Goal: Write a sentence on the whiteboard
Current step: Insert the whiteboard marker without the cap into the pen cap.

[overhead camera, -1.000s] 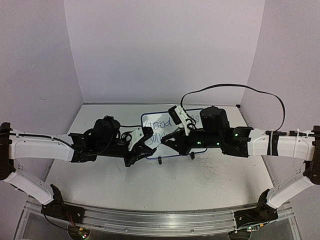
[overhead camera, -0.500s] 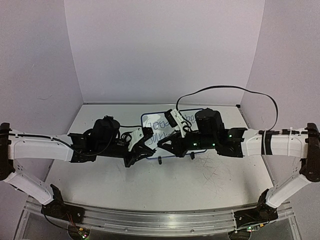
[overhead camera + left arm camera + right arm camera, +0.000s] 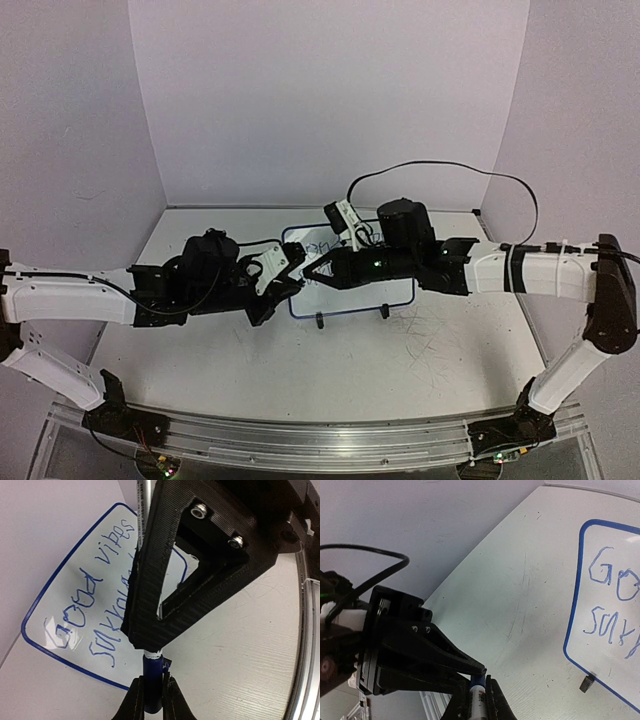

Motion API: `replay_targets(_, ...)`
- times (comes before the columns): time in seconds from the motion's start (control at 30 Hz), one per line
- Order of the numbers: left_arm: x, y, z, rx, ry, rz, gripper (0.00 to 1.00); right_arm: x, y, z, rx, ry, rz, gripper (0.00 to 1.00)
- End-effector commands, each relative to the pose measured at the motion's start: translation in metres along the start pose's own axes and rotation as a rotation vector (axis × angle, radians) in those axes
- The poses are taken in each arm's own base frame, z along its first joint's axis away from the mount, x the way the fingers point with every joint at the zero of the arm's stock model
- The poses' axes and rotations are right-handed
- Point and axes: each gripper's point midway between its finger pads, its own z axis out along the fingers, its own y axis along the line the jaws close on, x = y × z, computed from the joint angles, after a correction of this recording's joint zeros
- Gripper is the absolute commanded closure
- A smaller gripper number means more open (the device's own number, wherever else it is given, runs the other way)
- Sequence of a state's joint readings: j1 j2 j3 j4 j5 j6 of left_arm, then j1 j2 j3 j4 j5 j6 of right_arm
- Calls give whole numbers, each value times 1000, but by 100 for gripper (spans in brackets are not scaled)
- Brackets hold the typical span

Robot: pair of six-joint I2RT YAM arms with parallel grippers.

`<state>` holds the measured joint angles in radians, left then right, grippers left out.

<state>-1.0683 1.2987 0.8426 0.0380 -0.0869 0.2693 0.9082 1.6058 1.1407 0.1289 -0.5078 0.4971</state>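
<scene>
The whiteboard [image 3: 395,292] stands mid-table on two black feet, its blue frame [image 3: 70,664] around the sentence [image 3: 90,587], "Good vibes" over a scrawled second word. Both grippers meet above the board's left end. My left gripper [image 3: 151,700] is shut on the blue cap [image 3: 152,677] of a marker. My right gripper [image 3: 480,700] is shut on the marker's white barrel [image 3: 479,706], whose blue end [image 3: 476,681] butts against the left gripper's fingers [image 3: 435,652]. From above, the left gripper [image 3: 295,281] and right gripper [image 3: 309,276] touch tip to tip, hiding part of the writing.
A black cable [image 3: 440,168] loops up from the right wrist over the board. The grey-white tabletop [image 3: 430,350] is scratched in front of the board. A metal rail [image 3: 300,440] runs along the near edge, and purple walls close in the sides and back.
My right arm has swung left, bringing the marker across the board to the left gripper. The left gripper has edged a little up to meet it.
</scene>
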Motion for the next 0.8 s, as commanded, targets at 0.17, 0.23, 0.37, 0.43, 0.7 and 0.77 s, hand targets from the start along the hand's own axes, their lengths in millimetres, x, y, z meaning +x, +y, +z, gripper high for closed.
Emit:
replay_targets(0.17, -92, 12, -6, -276, -151, 131, 100, 44, 30, 31, -35, 178, 158, 100)
replay_targets(0.23, -93, 8, -7, -251, -161, 122, 100, 51, 35, 32, -72, 202, 122, 100)
replay_targets(0.37, -102, -10, -18, -56, -245, 40, 100, 61, 59, 22, -264, 190, -84, 100)
replay_targets(0.43, -104, -10, -29, 36, -282, -7, 100, 72, 71, 18, -361, 232, -183, 100)
replay_targets(0.7, -96, -23, -40, 251, -278, -95, 100, 93, 67, 18, -383, 327, -282, 100)
replay_targets(0.77, -84, -19, -34, 216, -238, -125, 100, 77, 60, 15, -310, 275, -268, 97)
